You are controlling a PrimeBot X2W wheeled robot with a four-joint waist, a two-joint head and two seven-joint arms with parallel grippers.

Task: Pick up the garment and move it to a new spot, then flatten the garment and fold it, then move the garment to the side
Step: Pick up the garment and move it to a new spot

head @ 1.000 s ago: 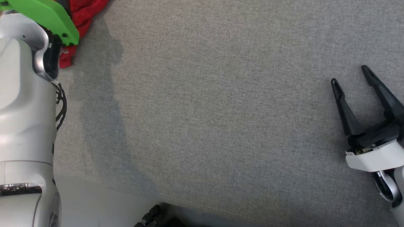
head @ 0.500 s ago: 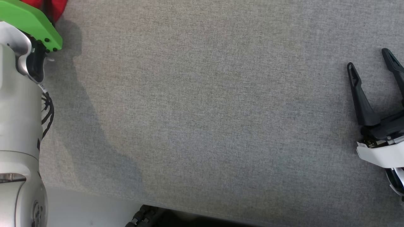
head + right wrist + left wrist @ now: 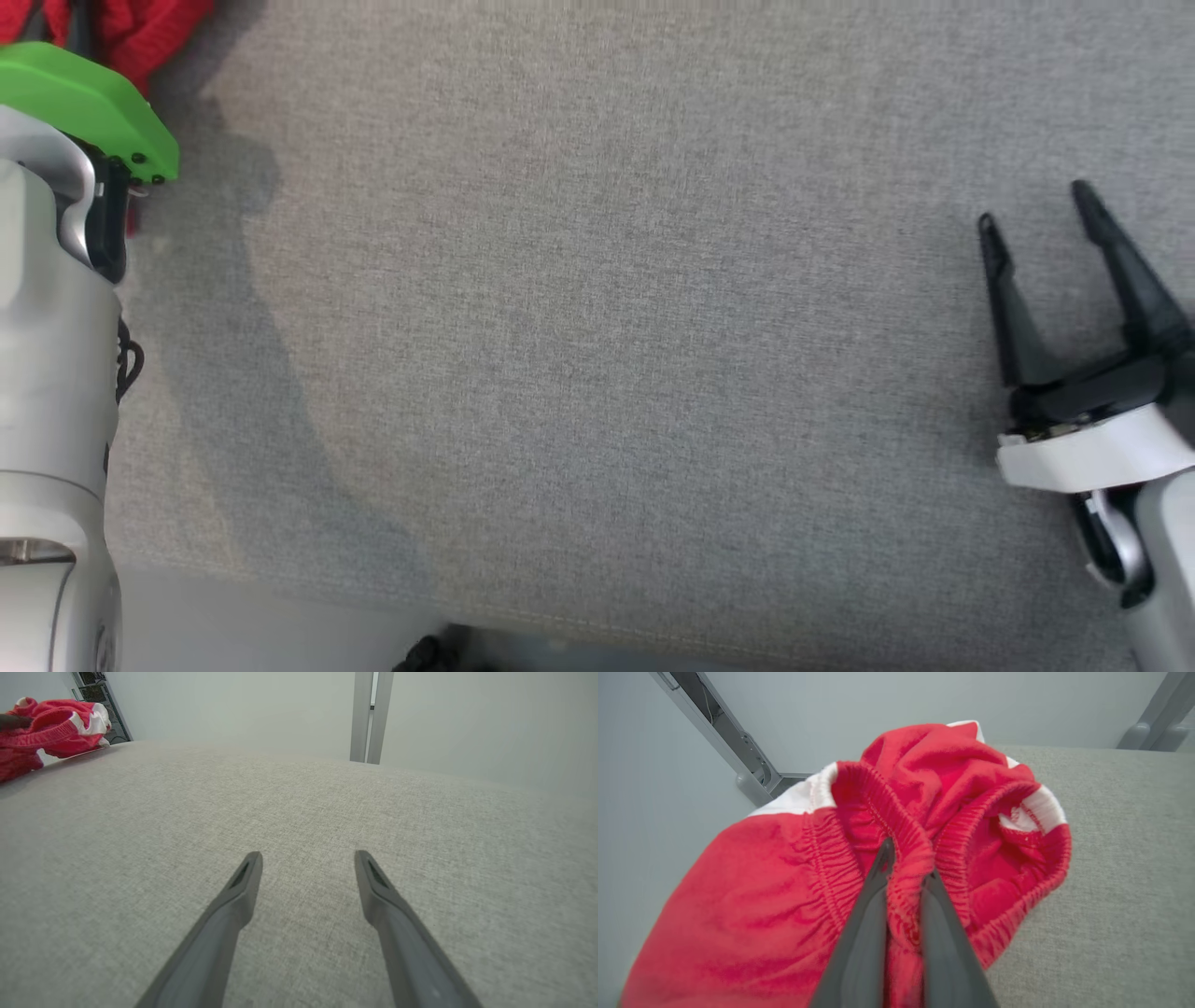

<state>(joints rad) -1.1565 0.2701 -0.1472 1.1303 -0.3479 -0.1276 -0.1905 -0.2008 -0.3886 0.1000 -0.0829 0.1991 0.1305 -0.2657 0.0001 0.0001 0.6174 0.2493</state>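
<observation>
Left gripper pinches the stretchy waistband of the red shorts, likely so it can lift them off the corner of the grey cloth top. From the head, the shorts peek out at the top left, past the pale left arm. The right gripper waits spread wide over bare cloth. Its own camera shows empty fingers, with the shorts well apart on the left, probably leaving room to lay them flat.

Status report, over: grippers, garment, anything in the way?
Left gripper shut on waistband of red garment, near edge of grey surface. Right gripper open, empty. No obstruction seen between them.
</observation>
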